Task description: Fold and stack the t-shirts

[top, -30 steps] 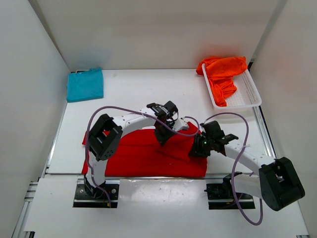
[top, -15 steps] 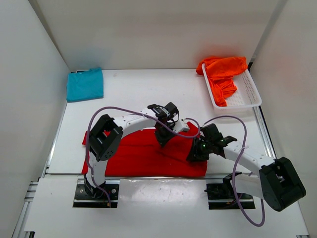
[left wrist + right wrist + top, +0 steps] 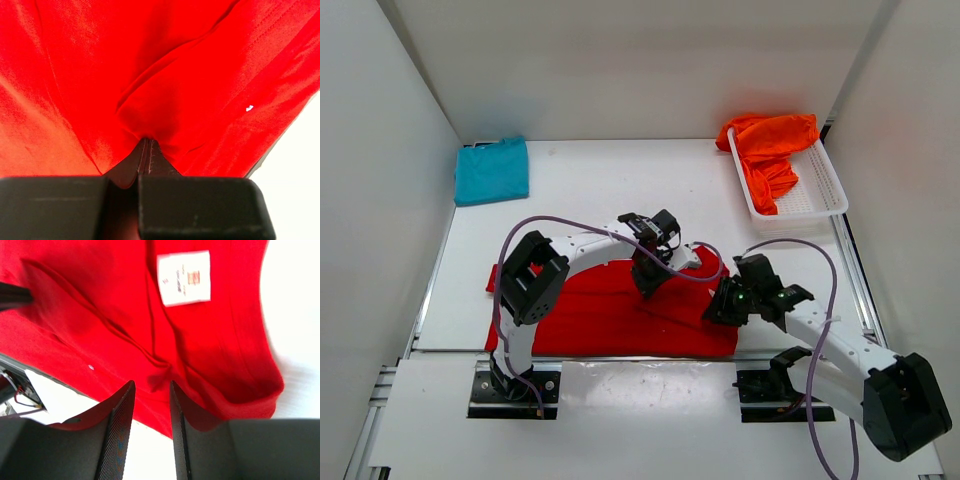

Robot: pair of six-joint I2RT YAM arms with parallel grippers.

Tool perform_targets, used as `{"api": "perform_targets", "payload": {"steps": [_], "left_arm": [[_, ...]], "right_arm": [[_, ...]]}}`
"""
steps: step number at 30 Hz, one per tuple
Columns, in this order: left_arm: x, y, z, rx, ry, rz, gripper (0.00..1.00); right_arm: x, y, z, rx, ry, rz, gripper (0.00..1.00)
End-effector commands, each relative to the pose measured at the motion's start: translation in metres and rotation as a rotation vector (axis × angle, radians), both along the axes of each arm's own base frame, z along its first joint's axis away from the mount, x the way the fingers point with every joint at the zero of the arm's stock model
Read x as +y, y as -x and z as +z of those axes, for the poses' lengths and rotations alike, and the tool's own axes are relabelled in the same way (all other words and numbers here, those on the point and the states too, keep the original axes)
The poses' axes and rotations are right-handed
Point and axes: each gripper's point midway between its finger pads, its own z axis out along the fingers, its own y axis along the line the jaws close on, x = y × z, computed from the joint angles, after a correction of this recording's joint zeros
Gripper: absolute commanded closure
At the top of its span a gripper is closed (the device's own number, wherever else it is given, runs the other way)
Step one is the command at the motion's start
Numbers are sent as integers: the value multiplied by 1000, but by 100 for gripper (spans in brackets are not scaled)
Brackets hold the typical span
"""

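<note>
The red t-shirt (image 3: 590, 315) lies spread at the table's near edge. My left gripper (image 3: 648, 281) is shut on a pinched fold of it near its middle top; in the left wrist view the jaws (image 3: 145, 142) close on puckered red cloth (image 3: 150, 65). My right gripper (image 3: 720, 305) is open just above the shirt's right end. In the right wrist view its fingers (image 3: 150, 386) stand apart over a crease in the red cloth (image 3: 100, 290), below the white label (image 3: 184, 277). The teal-blue t-shirt (image 3: 492, 170) lies folded at the far left. The orange t-shirt (image 3: 770, 145) lies crumpled at the far right.
The white mesh basket (image 3: 820, 195) stands at the far right with the orange shirt hanging over its far end. White walls close in the left, back and right. Purple cables loop over both arms above the red shirt.
The right arm's elbow has swung out to the lower right and its gripper has shifted slightly nearer over the shirt's right end. The left gripper stays shut on the fold.
</note>
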Motion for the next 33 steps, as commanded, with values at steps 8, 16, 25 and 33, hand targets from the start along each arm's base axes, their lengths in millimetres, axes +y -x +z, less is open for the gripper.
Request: {"api": "perform_targets", "payload": {"steps": [8, 16, 25, 33], "left_arm": [[-12, -2, 21, -49, 61, -28, 100], [-8, -3, 21, -53, 56, -22, 100], [-9, -5, 29, -76, 74, -30, 100], [-10, -8, 39, -99, 92, -31, 100]], "right_arm": [[22, -6, -7, 32, -43, 55, 60], [20, -11, -9, 31, -21, 53, 77], [10, -9, 5, -26, -10, 20, 100], [19, 11, 13, -36, -27, 63, 100]]}}
